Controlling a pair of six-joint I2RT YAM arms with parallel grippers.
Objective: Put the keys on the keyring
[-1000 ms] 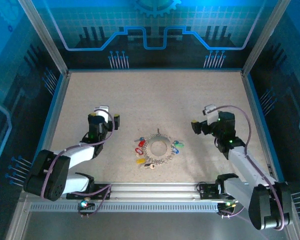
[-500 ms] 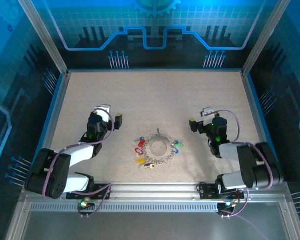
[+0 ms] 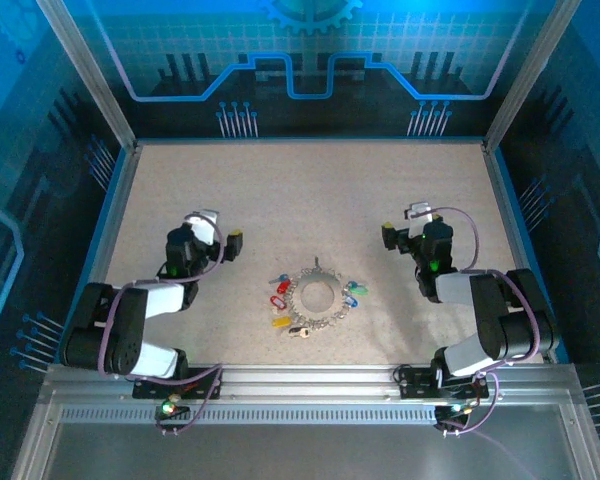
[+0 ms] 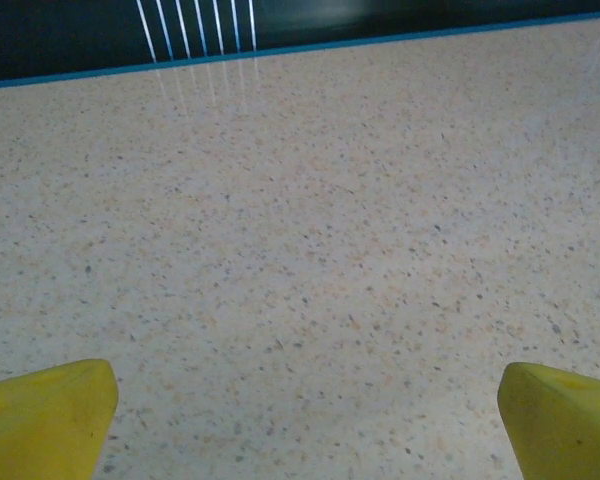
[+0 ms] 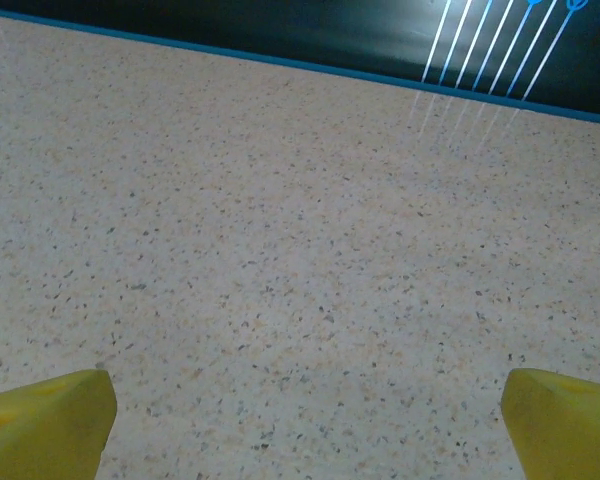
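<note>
Since a second before, I saw both arms fold their elbows back; the keyring (image 3: 300, 290) with its keys (image 3: 278, 301) had not shifted, lying centred toward the bench's (image 3: 310, 190) near edge. Left gripper (image 3: 220, 228) and right gripper (image 3: 402, 225) stood wide open, holding nothing, flanking the ring well apart.

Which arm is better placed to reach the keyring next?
Left, only marginally. The left end effector and right end effector both stand open, empty, similarly far from the keyring; the red- and yellow-tagged keys lie on the left's side.
</note>
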